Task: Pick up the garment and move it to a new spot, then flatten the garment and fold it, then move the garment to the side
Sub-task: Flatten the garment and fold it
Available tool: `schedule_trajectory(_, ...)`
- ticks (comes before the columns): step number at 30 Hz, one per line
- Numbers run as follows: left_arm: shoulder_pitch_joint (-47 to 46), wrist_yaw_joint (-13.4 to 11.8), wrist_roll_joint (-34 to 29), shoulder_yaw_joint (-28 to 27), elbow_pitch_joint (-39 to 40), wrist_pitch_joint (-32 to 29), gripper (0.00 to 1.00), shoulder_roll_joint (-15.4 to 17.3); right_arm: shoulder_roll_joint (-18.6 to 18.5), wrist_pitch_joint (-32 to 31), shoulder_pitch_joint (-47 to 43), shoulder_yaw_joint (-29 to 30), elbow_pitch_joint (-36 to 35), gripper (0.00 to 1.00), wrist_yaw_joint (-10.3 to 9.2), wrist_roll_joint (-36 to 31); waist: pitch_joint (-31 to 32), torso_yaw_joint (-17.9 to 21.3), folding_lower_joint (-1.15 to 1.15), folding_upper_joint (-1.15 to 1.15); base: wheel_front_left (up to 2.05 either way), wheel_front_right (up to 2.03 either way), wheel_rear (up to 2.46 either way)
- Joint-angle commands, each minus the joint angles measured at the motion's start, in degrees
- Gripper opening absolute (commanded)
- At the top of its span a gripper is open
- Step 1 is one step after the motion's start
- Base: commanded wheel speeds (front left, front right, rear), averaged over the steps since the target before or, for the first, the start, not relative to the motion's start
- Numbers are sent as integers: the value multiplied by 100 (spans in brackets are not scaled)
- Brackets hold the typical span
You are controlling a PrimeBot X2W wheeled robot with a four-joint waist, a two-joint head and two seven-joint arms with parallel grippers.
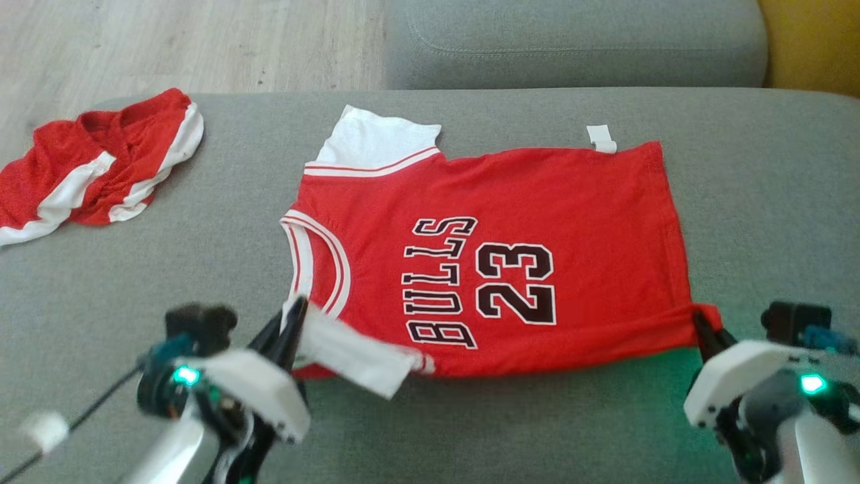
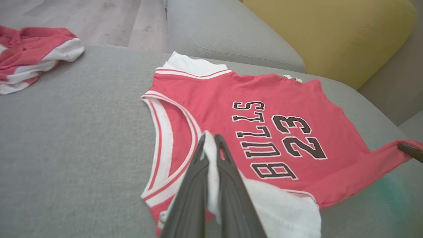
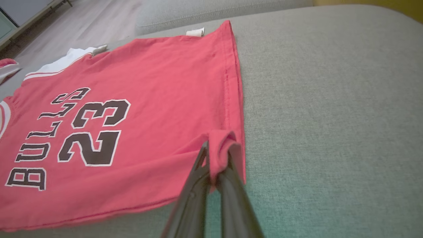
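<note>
Jersey [image 1: 537, 202], left gripper [image 1: 295, 310] clamping probable sleeve [image 1: 356, 356], right gripper [image 1: 697, 316] clamping hem [image 1: 711, 314]

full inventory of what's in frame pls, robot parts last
jersey: 1, red with white sleeves and black "BULLS 23" print, spread mid seat cushion
label: 1, white, sticking out at the jersey's far edge
crumpled garment: 1, red and white, maybe shorts, far left of the seat cushion
seat cushion: 1, grey, under both garments
back cushion: 1, grey, beyond the seat cushion
yellow cushion: 1, yellow, far right corner
floor: 1, pale wood, far left
left claw: 1, dark fingers, shut on the jersey's near white sleeve
right claw: 1, dark fingers, shut on the jersey's near hem corner
</note>
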State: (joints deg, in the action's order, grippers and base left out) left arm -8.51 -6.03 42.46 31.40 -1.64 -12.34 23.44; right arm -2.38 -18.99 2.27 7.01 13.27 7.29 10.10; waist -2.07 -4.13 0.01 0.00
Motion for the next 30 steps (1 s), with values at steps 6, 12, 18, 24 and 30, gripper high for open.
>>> schedule_trajectory(6, -1286, 258, 52, -195, -927, -85, 0, -236, -50, -97, 1128, 154, 738, 0, 20, -45, -111, 81, -1, 0, 0, 0, 0)
schedule_trajectory(12, -1791, 434, 49, -182, -1781, 20, 0, -417, -50, 82, 1767, 172, 1573, 0, 20, -181, -215, 162, -1, 0, 0, 0, 0)
schedule_trajectory(18, -2120, 557, 11, -162, -2370, 217, 4, -561, -50, 302, 2216, 106, 2219, 15, 20, -194, -289, 192, -1, 0, 0, 0, 0)
schedule_trajectory(24, -2416, 693, -38, -220, -2822, 711, 100, -715, -50, 929, 2618, -1, 2651, 100, 20, 106, -342, 187, -1, 0, 0, 0, 0)
schedule_trajectory(30, -2478, 883, 43, -325, -2954, 1179, 100, -798, -50, 1549, 2724, -142, 2767, 100, 20, 290, -281, 166, -1, 0, 0, 0, 0)
